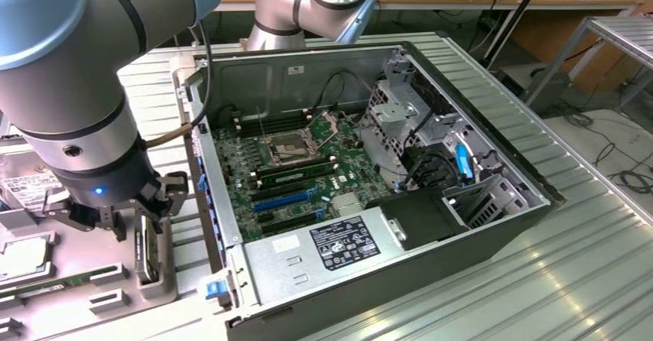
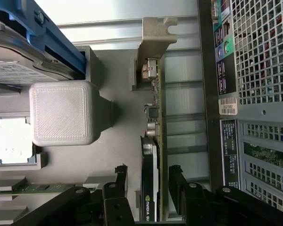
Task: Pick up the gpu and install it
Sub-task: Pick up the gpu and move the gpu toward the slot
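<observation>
A Universal Robots arm [image 1: 72, 89] bends over a grey parts tray [image 1: 179, 276] beside an open desktop computer case. To the exterior view's left of the pincer [image 1: 141, 217], a square processor chip [image 1: 23, 254] lies flat in a tray pocket. A long green memory stick [image 1: 61, 284] lies on the same side, closer to the onlooker.

The pincer hangs directly over the gpu [image 1: 149, 253], which stands on its long edge in a slot of the tray. From the wrist, the card's silver end bracket [image 2: 155, 35] is at the end far from the pincer. The two black fingers [image 2: 120, 183] straddle the card and are spread a little wider than it is thick. One finger is almost against the card and the other shows a clear gap, so the pincer has hold of nothing.

To the exterior view's right of the pincer sits the case [image 1: 296, 69], with its green motherboard [image 1: 296, 173] exposed. A labelled power supply [image 1: 306, 253] fills the case's near end. The gpu stands outside the case, just beside its wall.
</observation>
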Controlling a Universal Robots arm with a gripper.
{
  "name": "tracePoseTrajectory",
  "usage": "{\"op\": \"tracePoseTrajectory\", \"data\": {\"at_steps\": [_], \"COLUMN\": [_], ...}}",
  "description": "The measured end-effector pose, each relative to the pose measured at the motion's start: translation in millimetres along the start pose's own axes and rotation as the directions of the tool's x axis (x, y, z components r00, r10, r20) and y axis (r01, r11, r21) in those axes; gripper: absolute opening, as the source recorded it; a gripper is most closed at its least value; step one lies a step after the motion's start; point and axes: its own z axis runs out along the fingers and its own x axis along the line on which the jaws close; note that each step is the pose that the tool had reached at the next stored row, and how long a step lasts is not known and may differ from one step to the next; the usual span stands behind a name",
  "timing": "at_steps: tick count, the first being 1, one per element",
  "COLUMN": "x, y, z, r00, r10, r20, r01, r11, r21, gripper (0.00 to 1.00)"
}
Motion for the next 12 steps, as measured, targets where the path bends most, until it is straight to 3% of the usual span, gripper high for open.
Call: {"op": "tracePoseTrajectory", "data": {"at_steps": [8,10,12], "x": [0.0,0.0,0.0], "y": [0.0,0.0,0.0], "z": [1.0,1.0,1.0], "r00": [1.0000,1.0000,1.0000], "r10": [0.000,0.000,0.000], "r20": [0.0000,0.0000,0.0001], "r01": [0.000,0.000,0.000], "r11": [1.0000,1.0000,1.0000], "r21": [0.0000,0.0000,0.0000], "gripper": [0.47,0.33,0.33]}}
